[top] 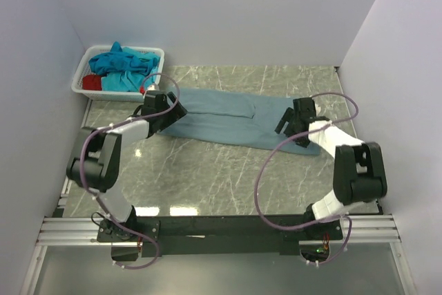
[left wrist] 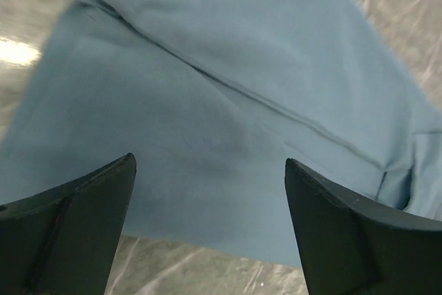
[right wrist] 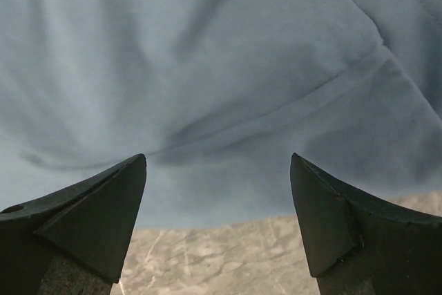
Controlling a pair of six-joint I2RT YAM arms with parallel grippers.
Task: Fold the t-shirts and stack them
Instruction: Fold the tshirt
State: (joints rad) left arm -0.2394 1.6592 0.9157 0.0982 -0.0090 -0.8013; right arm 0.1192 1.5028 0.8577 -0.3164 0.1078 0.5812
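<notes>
Hovering over the shirt (top: pixel 221 119), my left gripper (left wrist: pixel 210 164) and right gripper (right wrist: pixel 217 160) gape wide, holding nothing; basket (top: pixel 78 79) sits far left.

The left arm (top: pixel 128 131) and right arm (top: pixel 331 136) hide the grey-blue t-shirt's (top: pixel 221 119) ends; the red t-shirt (top: pixel 91 82) lies mostly buried, perhaps crumpled.

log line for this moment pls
left tool open, over grey-blue t-shirt left end | right tool open, over right end | nothing held | other shirts in basket
</notes>
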